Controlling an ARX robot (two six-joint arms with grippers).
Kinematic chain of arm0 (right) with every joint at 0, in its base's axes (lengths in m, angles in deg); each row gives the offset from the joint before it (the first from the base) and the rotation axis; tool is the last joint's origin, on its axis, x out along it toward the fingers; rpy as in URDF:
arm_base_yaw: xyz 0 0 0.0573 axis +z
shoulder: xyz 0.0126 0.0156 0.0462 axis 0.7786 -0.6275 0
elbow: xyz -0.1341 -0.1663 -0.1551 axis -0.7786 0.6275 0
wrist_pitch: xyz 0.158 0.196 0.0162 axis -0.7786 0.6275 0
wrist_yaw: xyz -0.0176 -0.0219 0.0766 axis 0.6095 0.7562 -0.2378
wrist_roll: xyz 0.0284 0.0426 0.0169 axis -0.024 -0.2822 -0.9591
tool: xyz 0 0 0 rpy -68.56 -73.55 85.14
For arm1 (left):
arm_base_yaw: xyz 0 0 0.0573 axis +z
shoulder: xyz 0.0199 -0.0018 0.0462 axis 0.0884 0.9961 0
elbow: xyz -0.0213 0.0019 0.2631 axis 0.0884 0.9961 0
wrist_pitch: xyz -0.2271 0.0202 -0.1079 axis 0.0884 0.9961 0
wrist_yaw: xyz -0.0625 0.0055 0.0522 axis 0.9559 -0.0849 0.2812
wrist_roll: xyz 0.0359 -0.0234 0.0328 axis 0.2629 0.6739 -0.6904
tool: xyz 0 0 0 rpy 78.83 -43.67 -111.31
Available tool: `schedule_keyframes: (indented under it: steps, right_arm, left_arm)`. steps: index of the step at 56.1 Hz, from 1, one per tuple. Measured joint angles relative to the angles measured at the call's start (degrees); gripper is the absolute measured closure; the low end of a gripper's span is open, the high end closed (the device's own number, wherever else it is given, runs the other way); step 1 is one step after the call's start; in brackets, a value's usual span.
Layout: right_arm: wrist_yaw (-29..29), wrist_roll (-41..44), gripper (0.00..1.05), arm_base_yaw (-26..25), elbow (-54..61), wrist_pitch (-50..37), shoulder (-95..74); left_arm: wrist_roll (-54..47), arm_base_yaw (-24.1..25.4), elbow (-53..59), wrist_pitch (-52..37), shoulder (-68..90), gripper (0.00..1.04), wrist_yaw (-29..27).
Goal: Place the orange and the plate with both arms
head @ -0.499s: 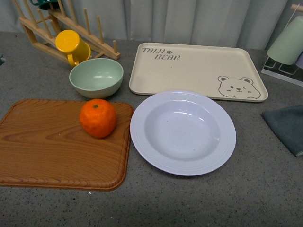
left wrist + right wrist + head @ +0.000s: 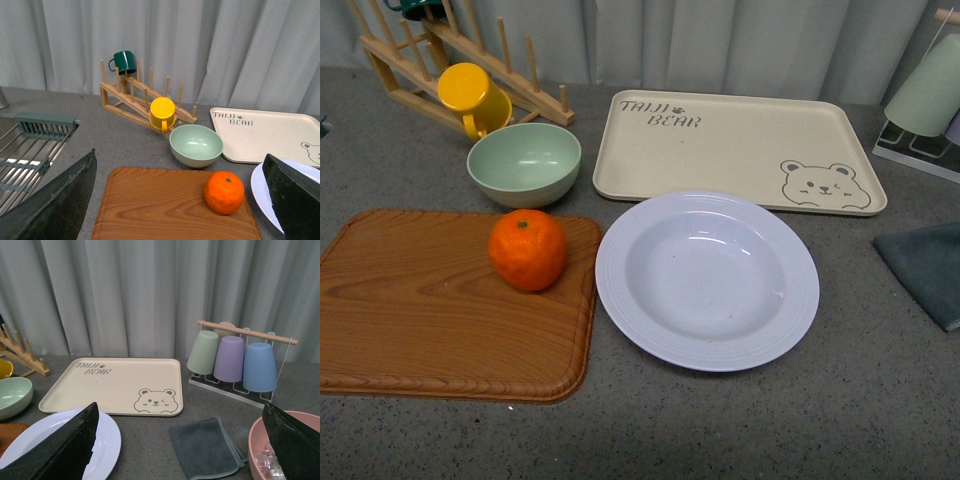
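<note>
Round orange fruit [image 2: 527, 250] rests near brown wooden board's [image 2: 420, 310] right edge, beside round white plate [image 2: 707, 281]. Left claw [image 2: 179, 156], right claw [image 2: 180, 406] released.

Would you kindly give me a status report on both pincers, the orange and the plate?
Left pincer open, empty. Right pincer open, empty. Orange on wooden board, plate empty beside it, both untouched. Green bowl close behind orange.
</note>
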Motion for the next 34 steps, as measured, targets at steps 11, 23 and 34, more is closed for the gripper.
schedule_keyframes:
  steps: [11,23,34]
  right_arm:
    - [0.0,0.0,0.09,0.0,0.0,0.0,0.0]
    - [0.0,0.0,0.09,0.0,0.0,0.0,0.0]
    - [0.0,0.0,0.09,0.0,0.0,0.0,0.0]
  left_arm:
    - [0.0,0.0,0.0,0.0,0.0,0.06,0.0]
    - [0.0,0.0,0.0,0.0,0.0,0.06,0.0]
    - [0.0,0.0,0.0,0.0,0.0,0.06,0.0]
